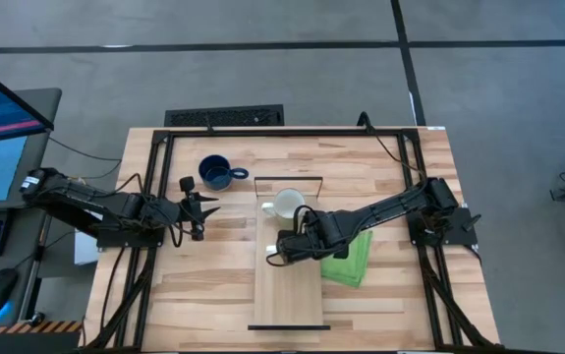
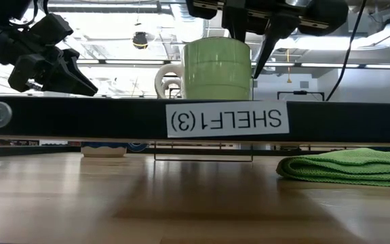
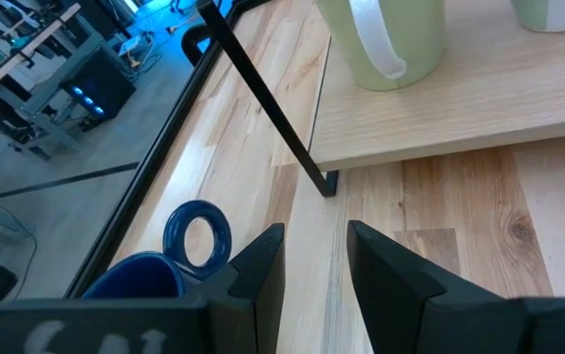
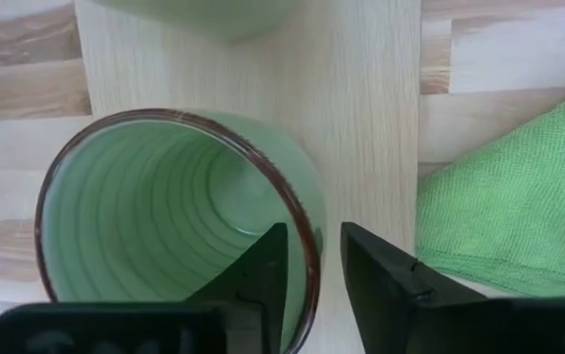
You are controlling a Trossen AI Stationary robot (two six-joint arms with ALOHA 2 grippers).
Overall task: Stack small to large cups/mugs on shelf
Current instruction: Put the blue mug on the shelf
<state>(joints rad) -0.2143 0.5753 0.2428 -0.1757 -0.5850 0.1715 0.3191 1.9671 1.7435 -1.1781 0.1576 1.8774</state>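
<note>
We see right gripper (image 4: pixel 311 261) straddling light green mug (image 4: pixel 164 216) rim on shelf (image 1: pixel 287 295) middle, fingers slightly parted, grip uncertain. White mug (image 1: pixel 286 205) near shelf's far end. Left gripper (image 3: pixel 313 258) slightly parted, empty, beside dark blue mug (image 1: pixel 215 172).

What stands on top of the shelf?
Two mugs stand on the shelf: a white mug and a green mug, with the right pincer straddling the green one's rim. From above, the arm hides it.
</note>
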